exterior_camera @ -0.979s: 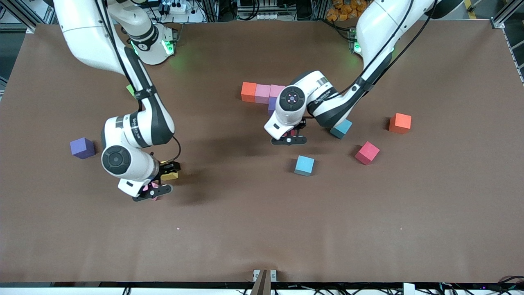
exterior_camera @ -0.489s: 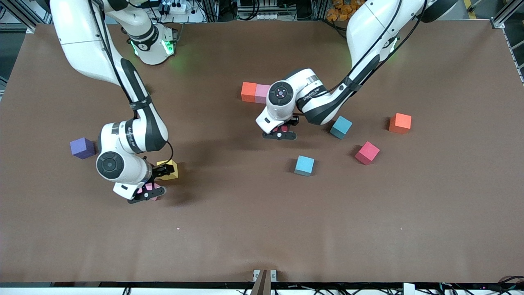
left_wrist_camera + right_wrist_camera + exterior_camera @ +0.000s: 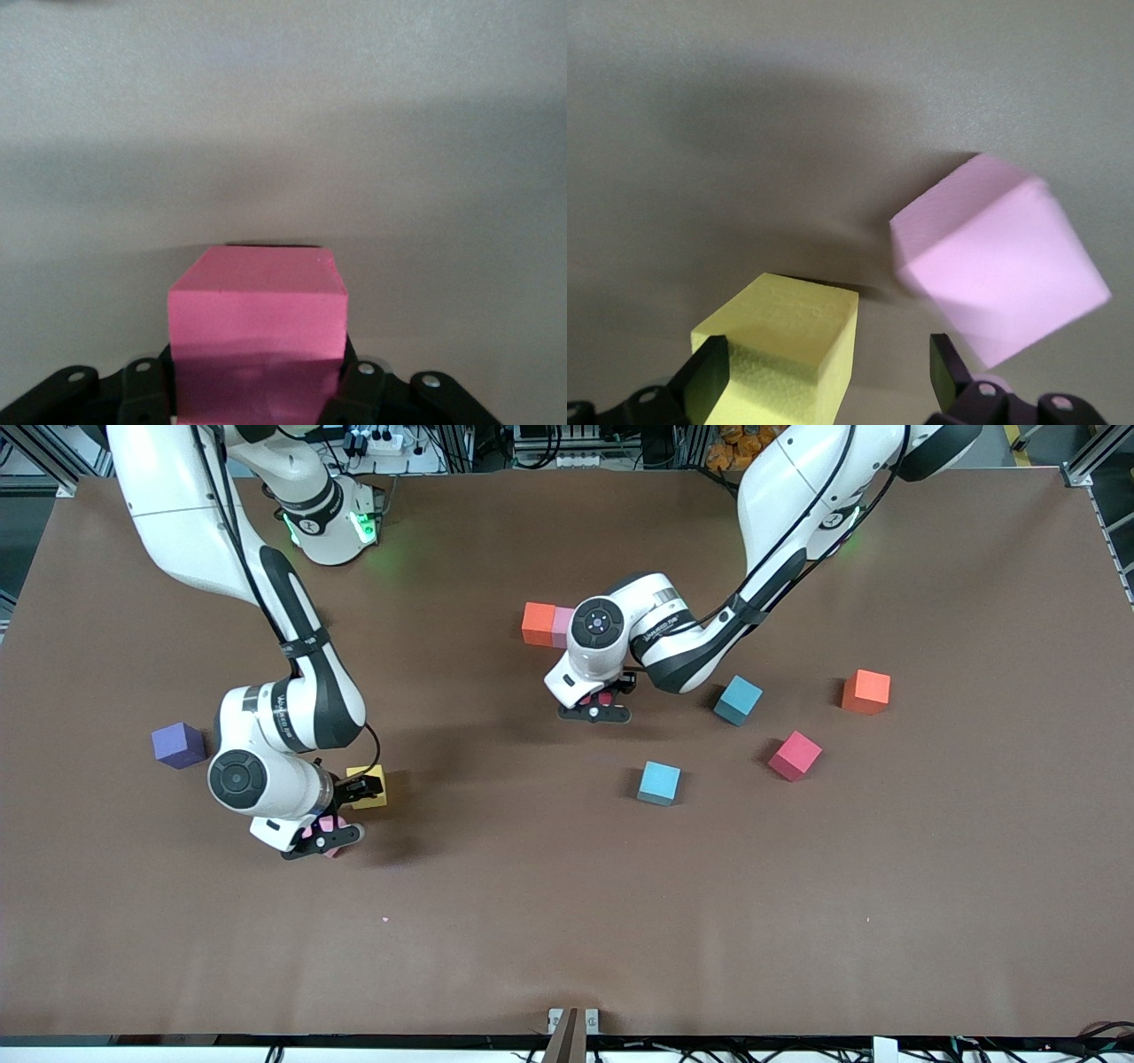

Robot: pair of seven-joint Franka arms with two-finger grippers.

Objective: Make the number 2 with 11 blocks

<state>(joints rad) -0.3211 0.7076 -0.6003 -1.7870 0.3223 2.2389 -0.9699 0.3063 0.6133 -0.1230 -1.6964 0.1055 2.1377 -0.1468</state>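
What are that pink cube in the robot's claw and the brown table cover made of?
The pink cube held in the left gripper looks like dense foam, matte: no shine, finely grainy faces, slightly soft edges. It could be painted wood. The brown table cover looks like matte cloth or paper, dull and faintly wavy along its edge.

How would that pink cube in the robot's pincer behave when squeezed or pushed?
The pink cube looks matte, so it probably grips well in the left pincer. It keeps crisp edges under the clamp, so it is likely fairly firm. Its flat faces suggest sliding, not rolling.
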